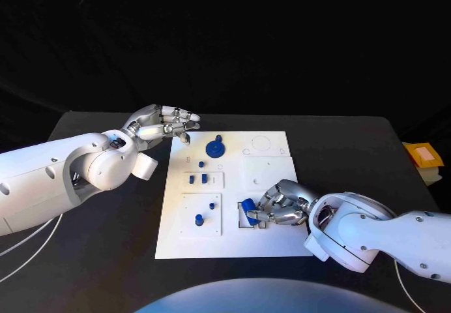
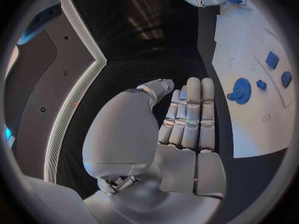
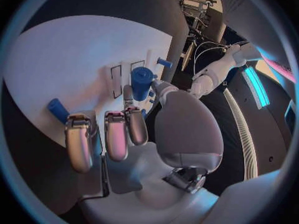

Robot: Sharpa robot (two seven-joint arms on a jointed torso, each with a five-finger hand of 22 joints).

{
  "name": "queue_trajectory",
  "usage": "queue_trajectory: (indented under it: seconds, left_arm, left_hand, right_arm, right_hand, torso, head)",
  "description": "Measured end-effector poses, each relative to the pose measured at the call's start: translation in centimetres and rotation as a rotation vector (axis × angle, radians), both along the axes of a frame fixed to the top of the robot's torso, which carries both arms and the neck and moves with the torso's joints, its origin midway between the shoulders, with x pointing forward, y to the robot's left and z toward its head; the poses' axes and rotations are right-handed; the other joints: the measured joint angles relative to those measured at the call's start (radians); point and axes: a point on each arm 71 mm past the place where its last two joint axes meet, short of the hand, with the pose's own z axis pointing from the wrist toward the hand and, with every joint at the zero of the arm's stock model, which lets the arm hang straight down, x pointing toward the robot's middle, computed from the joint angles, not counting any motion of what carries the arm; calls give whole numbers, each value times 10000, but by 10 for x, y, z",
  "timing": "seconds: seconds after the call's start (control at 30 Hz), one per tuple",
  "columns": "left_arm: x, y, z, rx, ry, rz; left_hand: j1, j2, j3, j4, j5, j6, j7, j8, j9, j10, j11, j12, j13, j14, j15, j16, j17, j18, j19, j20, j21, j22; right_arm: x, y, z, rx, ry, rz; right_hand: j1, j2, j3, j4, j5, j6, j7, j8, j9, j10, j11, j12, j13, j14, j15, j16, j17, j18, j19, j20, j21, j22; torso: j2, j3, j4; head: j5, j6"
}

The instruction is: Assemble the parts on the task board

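Right hand [image 1: 282, 205] over near-right of white board [image 1: 272, 244], fingers [image 3: 117, 134] curled round blue peg [image 3: 141, 82] | left hand [image 1: 160, 124] above worktop [image 1: 357, 150] off board's far-left, fingers extended, holding nothing | blue disc [image 1: 215, 149] at board's far side, small blue pieces [image 1: 198, 177] mid-left.

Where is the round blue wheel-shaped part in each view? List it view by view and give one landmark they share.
Head view: the round blue part lies at the far end of the white board, near the left hand.
Left wrist view: it lies on the board beyond the left hand's fingertips.
Right wrist view: I cannot pick it out.
Shared landmark: the white board.
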Motion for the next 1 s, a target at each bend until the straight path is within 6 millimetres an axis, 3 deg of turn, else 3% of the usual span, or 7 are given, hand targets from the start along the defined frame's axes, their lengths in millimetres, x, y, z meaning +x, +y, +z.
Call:
queue_trajectory:
  seconds: [0.17,0.73,0.8,0.87,1.0]
  left_arm:
    - [0,0,0,-1,1,-6]
    - [0,0,0,-1,6,-17]
    - [0,0,0,-1,7,-18]
    - [0,0,0,-1,4,-18]
    - [0,0,0,0,5,-16]
  left_hand:
    - [0,0,0,0,0,0,0,0,0,0,0,0,0,0,0,0,0,-1,0,0,0,-1]
    - [0,0,0,0,0,0,0,0,-1,1,0,-3,0,0,0,0,-8,0,0,0,0,-2]
    - [0,0,0,0,0,0,-1,0,-1,1,0,-3,0,0,0,0,-8,0,0,0,0,-2]
    - [0,0,0,1,0,0,0,0,-1,1,0,-3,-1,0,0,0,-8,0,0,0,0,-2]
    - [0,0,0,0,0,1,-1,0,-1,1,0,-3,0,0,0,0,-8,0,0,0,0,-3]
  right_arm:
    - [0,1,0,-8,46,65]
    - [-1,1,-1,-36,118,181]
    - [0,0,-1,-47,108,189]
    - [0,-2,-1,-66,93,190]
    - [0,-12,1,-147,-18,87]
  right_hand:
    - [-73,-21,-63,6,15,206,-203,68,81,0,0,0,-1,0,0,0,0,0,0,0,0,-1]
    - [-73,-22,-133,-7,-34,155,-156,12,12,0,0,0,-2,0,0,0,0,-1,0,0,0,-3]
    - [-70,-19,-180,-54,-161,155,-156,12,14,0,0,0,-2,0,0,0,-1,-1,0,0,0,4]
    - [116,136,-202,-76,-423,155,-156,12,30,0,0,0,-2,0,0,0,8,0,0,0,0,6]
    - [409,100,-179,-183,-484,156,-156,12,33,0,0,0,-2,0,0,0,8,1,0,0,0,5]
  torso:
    - [-1,0,-2]
    - [-8,1,-8]
    - [-8,1,-7]
    - [-8,1,-7]
    - [-9,1,-4]
  head:
    - [7,-24]
    - [37,-39]
    - [33,-40]
    - [25,-40]
    - [2,-30]
